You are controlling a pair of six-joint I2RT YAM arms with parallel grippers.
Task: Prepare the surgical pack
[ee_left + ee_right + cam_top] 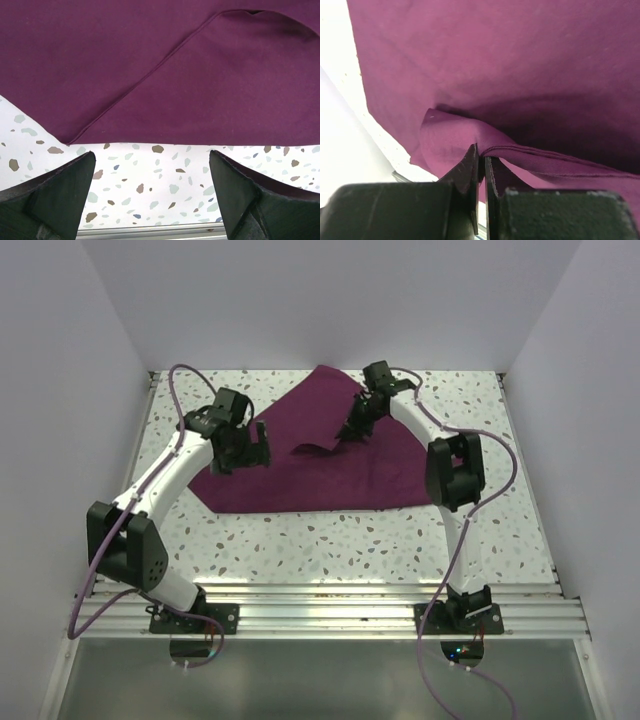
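Pinching a fold of the purple cloth [330, 475] at upper centre, the right gripper [481, 161] is clamped; the left gripper [151, 159] hangs spread, empty. Early going: cloth not yet flat, tray, gauze, instruments unseen.

The top external view looks down from above and behind the arm bases, taking in the whole desk [350, 540]. The left wrist view hangs low, facing across bare desk to an edge of the purple cloth [150, 60]. The right wrist view sits almost against that cloth, which all three views share.
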